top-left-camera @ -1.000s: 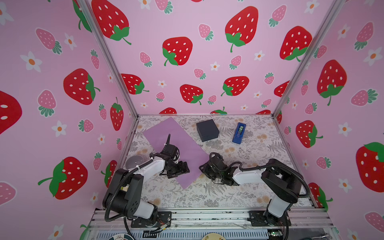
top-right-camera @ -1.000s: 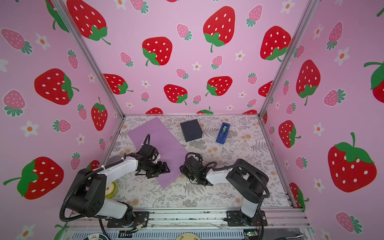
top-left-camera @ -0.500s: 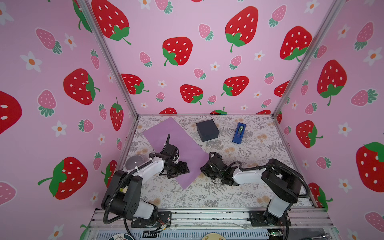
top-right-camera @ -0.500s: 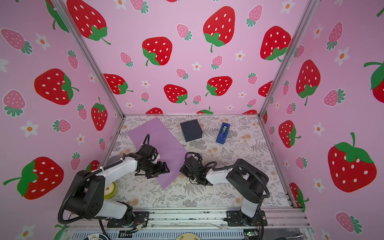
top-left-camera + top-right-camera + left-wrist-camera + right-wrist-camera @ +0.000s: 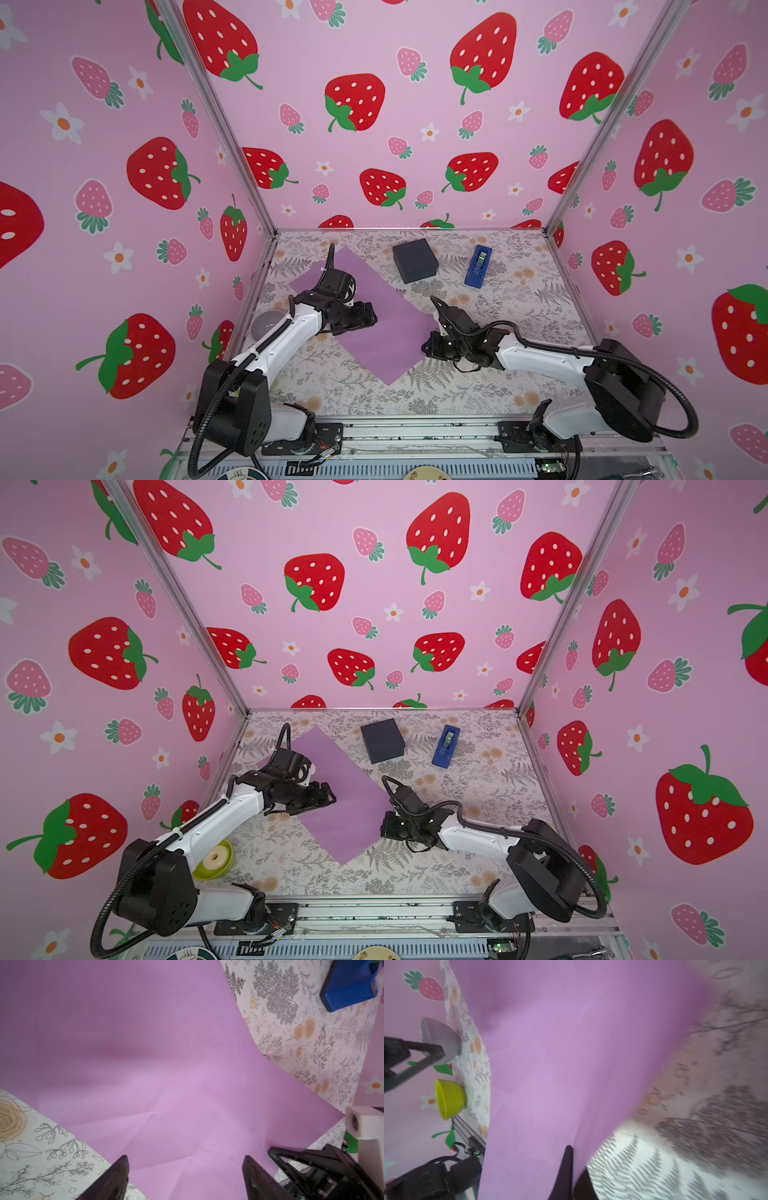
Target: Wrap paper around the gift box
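The lilac paper lies flat on the floral table, set diagonally. The black gift box sits beyond the sheet's far edge, apart from both grippers. My left gripper hovers open over the sheet's left part, nothing between its fingers. At the paper's right edge, my right gripper is low on the table and shut on the sheet, which lifts slightly there. The box does not show in either wrist view.
A blue tape dispenser lies right of the box. A grey bowl and a yellow-green bowl stand by the left wall. Strawberry-print walls enclose the table on three sides.
My right gripper has shut on the paper's right edge. The left arm has risen and moved a little sideways, still open.
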Action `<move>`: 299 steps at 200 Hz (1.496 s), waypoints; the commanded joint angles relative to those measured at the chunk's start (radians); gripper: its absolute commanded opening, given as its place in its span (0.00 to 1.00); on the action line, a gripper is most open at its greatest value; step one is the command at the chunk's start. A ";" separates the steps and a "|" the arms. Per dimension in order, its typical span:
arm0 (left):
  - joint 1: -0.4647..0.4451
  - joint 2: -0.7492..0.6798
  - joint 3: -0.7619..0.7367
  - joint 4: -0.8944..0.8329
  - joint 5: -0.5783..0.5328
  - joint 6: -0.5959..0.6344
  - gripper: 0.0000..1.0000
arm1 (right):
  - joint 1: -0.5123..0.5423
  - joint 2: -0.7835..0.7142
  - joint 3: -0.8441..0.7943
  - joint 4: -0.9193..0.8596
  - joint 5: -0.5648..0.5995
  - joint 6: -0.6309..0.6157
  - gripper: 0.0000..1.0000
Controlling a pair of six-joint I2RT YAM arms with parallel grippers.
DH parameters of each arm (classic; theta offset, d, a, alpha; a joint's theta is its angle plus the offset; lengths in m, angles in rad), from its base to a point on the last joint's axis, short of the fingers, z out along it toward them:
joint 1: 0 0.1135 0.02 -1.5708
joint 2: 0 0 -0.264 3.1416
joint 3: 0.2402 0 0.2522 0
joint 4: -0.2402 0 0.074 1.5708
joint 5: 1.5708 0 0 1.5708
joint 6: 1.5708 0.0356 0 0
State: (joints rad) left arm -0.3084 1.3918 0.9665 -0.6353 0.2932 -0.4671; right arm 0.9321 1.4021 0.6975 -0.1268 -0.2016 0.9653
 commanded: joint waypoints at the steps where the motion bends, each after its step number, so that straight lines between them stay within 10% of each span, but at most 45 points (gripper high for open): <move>1: 0.003 0.047 0.057 -0.070 -0.035 0.027 0.87 | -0.054 -0.039 0.045 -0.404 0.004 -0.305 0.00; 44: 0.003 0.125 0.123 -0.111 -0.081 0.054 0.87 | -0.213 -0.039 0.168 -0.705 0.219 -0.552 0.00; 86: 0.005 0.202 0.180 -0.132 -0.102 0.078 0.87 | -0.323 0.042 0.273 -0.639 0.240 -0.660 0.00; 116: 0.007 0.274 0.234 -0.142 -0.108 0.104 0.87 | -0.337 0.215 0.392 -0.641 0.488 -0.797 0.00; 192: 0.030 0.457 0.331 -0.111 -0.044 0.119 0.86 | -0.375 0.208 0.208 -0.129 0.850 -1.147 0.00; 226: 0.018 0.474 0.279 -0.089 0.000 0.111 0.84 | -0.389 0.129 0.098 0.025 0.726 -1.289 0.00; 299: -0.029 0.273 -0.053 0.026 0.013 -0.067 0.84 | -0.391 0.078 0.053 -0.129 0.541 -1.134 0.00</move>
State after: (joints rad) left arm -0.3176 1.7248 1.0252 -0.6079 0.2996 -0.4412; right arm 0.5449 1.5311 0.7799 -0.1879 0.4400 -0.2302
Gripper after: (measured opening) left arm 0.836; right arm 0.049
